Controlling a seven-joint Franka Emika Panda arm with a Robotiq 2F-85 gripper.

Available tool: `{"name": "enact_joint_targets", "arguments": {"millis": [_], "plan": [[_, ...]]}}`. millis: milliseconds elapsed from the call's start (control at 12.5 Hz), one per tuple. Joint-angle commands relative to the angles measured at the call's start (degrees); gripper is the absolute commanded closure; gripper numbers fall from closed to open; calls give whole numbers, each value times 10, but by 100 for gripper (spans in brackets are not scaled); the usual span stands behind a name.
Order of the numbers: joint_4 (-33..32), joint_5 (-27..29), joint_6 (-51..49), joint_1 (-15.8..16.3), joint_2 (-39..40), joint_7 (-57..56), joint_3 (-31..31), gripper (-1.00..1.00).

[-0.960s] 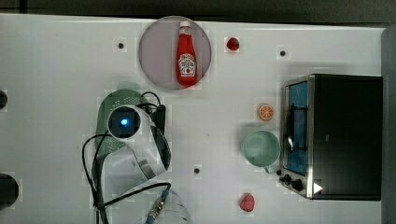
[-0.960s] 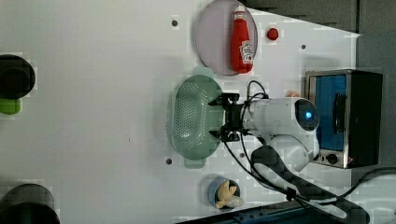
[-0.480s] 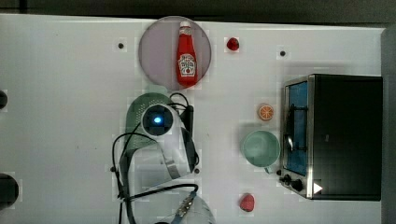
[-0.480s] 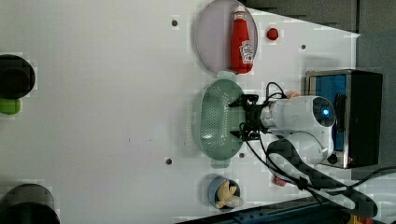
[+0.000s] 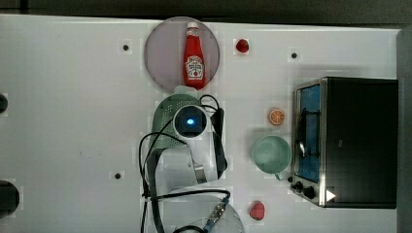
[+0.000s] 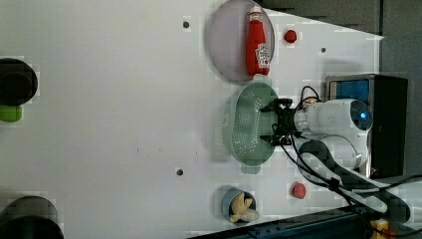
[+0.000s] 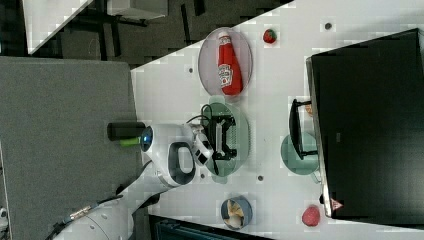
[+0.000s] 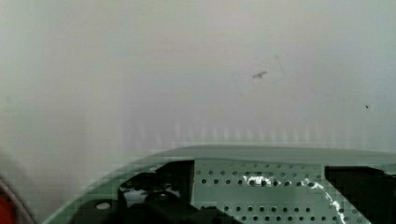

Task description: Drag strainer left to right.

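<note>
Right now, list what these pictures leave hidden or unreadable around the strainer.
- Top view: the arm covers most of the strainer, so its basin and lower handle tab are hidden.
- Left view: the open claw sits at the strainer's right rim; whether its fingers touch the basin floor cannot be told.
- Wrist view: the picture's edge cuts the strainer off, leaving part of the perforated wall.
- Right view: what lies in the small blue bowl is too small to name.

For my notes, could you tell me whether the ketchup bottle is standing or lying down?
Lying down: the ketchup bottle rests flat on the round plate.
</note>
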Motion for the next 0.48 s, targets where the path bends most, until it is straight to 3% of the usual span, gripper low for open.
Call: {"name": "enact_joint_targets", "arguments": {"millis": [80, 480], "plan": [[3, -3, -3, 9, -11, -86, -24, -100], [4, -3, 2, 8, -11, -148, -81, -100]]}}
